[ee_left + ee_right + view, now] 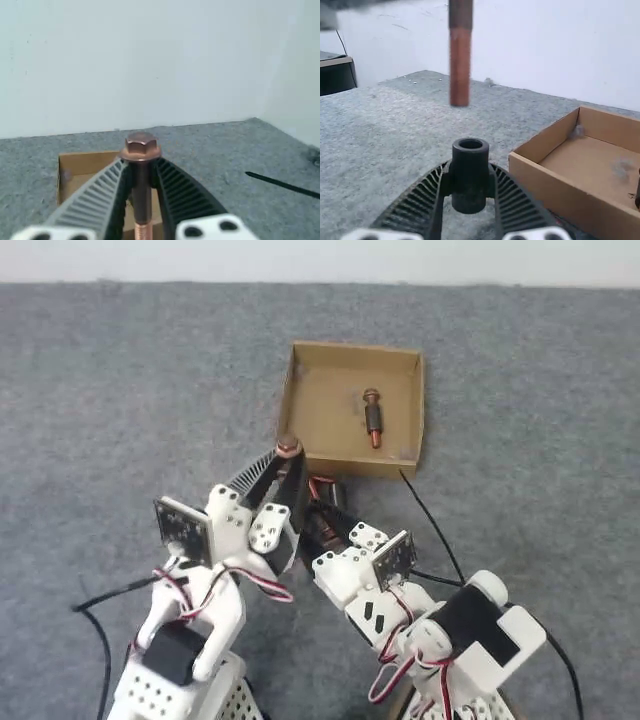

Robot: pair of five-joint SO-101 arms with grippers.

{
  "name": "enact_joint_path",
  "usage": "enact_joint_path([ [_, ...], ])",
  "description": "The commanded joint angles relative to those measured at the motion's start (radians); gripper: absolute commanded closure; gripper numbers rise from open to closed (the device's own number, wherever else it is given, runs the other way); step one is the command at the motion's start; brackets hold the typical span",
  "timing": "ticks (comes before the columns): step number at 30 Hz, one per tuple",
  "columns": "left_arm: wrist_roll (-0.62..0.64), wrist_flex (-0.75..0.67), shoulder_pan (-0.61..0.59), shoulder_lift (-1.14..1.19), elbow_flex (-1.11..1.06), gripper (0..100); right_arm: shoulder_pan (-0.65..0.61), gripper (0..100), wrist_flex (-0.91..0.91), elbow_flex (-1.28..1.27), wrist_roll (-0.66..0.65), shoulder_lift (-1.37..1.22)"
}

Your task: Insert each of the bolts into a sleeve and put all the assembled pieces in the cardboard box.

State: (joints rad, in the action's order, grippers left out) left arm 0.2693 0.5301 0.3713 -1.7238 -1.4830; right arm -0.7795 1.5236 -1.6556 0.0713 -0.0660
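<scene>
Right hand: closed on a short black cylindrical sleeve, gripped between the ribbed dark fingers and held upright with its open bore facing up.
Left hand: clamped on a copper-coloured hex-head bolt, pinching the shank just under the flanged head, which sits at the fingertips.
Bolt and sleeve: the bolt's lower end hangs above the sleeve's mouth, with a clear gap between them.
Box: an open brown cardboard box stands on the grey felt-like tabletop just beyond both hands, its near corner close to the left hand's fingertips.
Assembled piece: one copper bolt in a black sleeve lies flat on the box floor, well beyond the hands.
Cable: a thin black cable lies on the tabletop beside the right hand.
</scene>
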Motion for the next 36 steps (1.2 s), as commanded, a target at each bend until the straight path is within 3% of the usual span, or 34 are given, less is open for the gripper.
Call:
enact_joint_path([
  [1,0.014,0.023,0.003,-0.097,-0.012,99,-0.033,99.3,-0.024,-0.025,-0.041,0.013],
  [20,0.008,-0.011,0.0,-0.097,-0.099,99,-0.033,99.3,-0.036,-0.025,-0.043,0.015],
  [27,0.011,-0.014,-0.069,-0.098,-0.113,99,-0.033,99.3,-0.036,-0.025,-0.043,0.015],
  [32,0.011,-0.16,-0.075,-0.097,-0.205,99,-0.033,99.3,-0.036,-0.025,-0.043,0.015],
  [36,0.011,-0.161,-0.069,-0.097,-0.2,99,-0.033,99.3,-0.038,-0.025,-0.043,0.015],
])
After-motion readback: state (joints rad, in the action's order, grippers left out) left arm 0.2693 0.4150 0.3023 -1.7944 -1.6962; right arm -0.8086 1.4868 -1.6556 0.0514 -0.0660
